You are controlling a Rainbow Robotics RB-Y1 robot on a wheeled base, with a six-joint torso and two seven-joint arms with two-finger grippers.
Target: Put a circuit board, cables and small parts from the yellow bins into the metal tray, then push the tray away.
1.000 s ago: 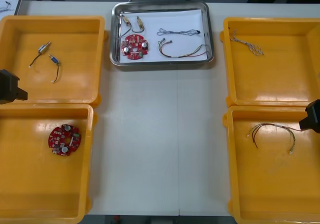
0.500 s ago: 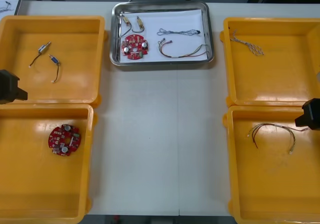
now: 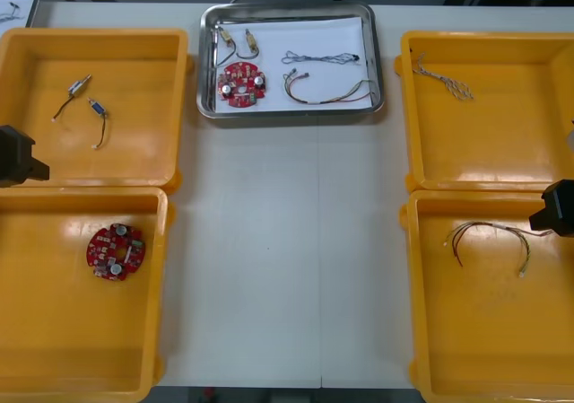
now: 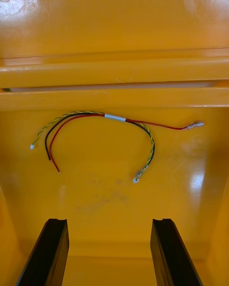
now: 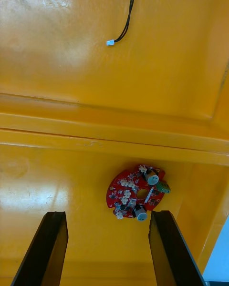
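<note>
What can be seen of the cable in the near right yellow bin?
The cable is a thin bundle: a twisted yellow-green pair, a black wire and a red wire, joined by a white sleeve midway. It lies flat in an arch on the floor of the near right yellow bin, ends splayed, one red end carrying a small metal terminal. Only the bin touches it; the open right gripper hovers short of it.

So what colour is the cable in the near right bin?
The cable is red, black and twisted yellow-green; clearest in the right wrist view.
</note>
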